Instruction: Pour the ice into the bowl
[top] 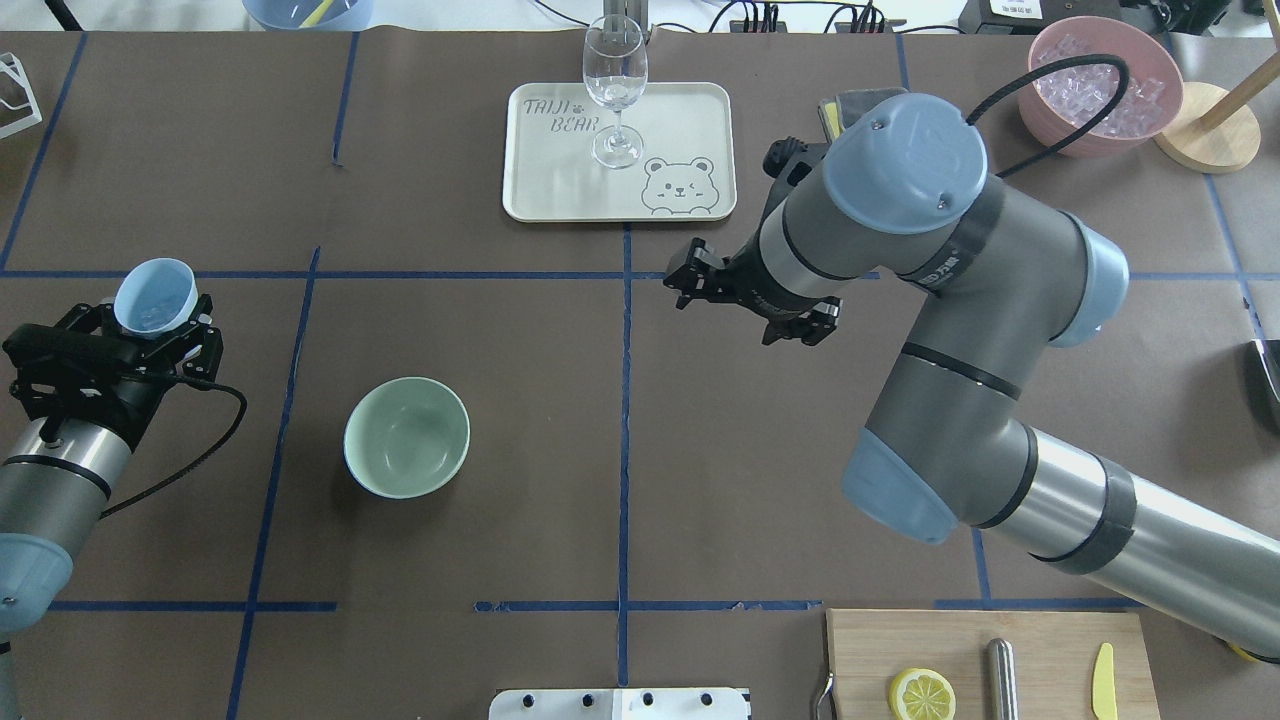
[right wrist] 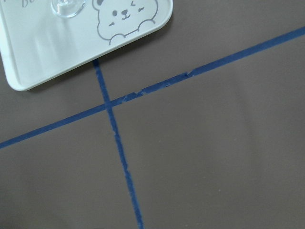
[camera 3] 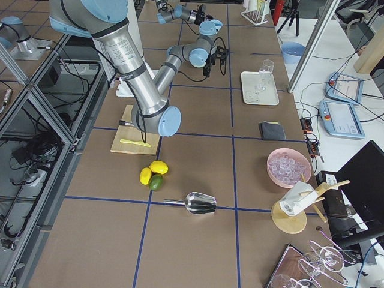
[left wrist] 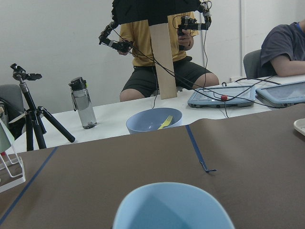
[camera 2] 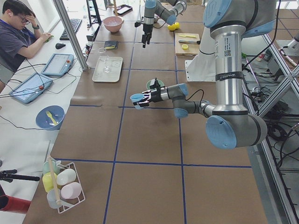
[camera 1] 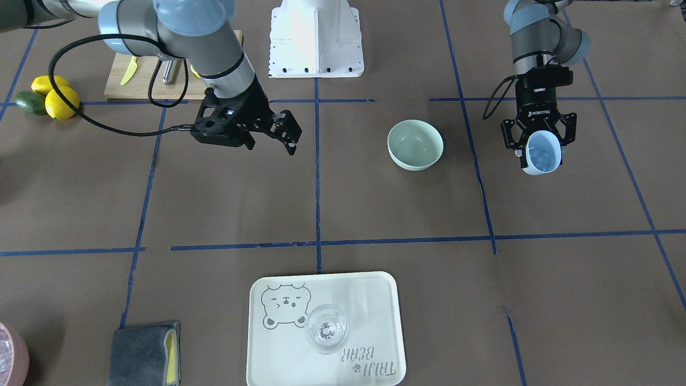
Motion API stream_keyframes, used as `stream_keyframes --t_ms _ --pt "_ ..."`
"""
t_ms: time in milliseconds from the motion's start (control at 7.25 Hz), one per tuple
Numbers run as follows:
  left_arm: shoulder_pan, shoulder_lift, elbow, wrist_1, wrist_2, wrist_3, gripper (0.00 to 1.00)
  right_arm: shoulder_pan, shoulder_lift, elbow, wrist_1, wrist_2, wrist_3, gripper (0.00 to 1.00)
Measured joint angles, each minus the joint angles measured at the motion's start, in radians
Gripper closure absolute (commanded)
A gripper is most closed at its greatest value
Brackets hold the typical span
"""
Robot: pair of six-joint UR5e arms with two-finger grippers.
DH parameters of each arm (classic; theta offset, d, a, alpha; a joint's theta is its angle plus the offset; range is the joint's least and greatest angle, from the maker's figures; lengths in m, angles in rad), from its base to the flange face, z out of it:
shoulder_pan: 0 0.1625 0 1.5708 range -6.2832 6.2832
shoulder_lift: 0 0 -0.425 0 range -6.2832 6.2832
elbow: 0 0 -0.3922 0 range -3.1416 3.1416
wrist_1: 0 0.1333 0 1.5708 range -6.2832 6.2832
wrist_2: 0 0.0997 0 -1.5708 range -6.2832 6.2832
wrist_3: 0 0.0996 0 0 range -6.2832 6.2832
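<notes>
Blue cup (camera 1: 552,143) of ice (camera 1: 541,158), pinched by left gripper (camera 1: 541,148), hangs clear of bowl (camera 1: 415,143); right gripper (camera 1: 270,145) spread, empty.

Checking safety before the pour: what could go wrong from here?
1. The left end effector holds the light blue cup beside the bowl, not over it; tipping early would likely scatter the ice on the table.
2. The bowl stands unheld, the right end effector empty and apart; a low cup could nudge it.

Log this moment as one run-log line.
stage: pre-pour | left claw: shut on light blue cup, ice inside, raised beside bowl | bowl: empty | right claw: open, empty, hovering near tray
</notes>
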Motion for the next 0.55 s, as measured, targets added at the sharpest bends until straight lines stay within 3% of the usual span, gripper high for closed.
stream_keyframes --t_ms 552 --pt "0.097 -0.009 -0.078 0.035 0.002 0.020 1.00 0.070 -0.127 0.077 -0.092 0.000 -0.244 0.00"
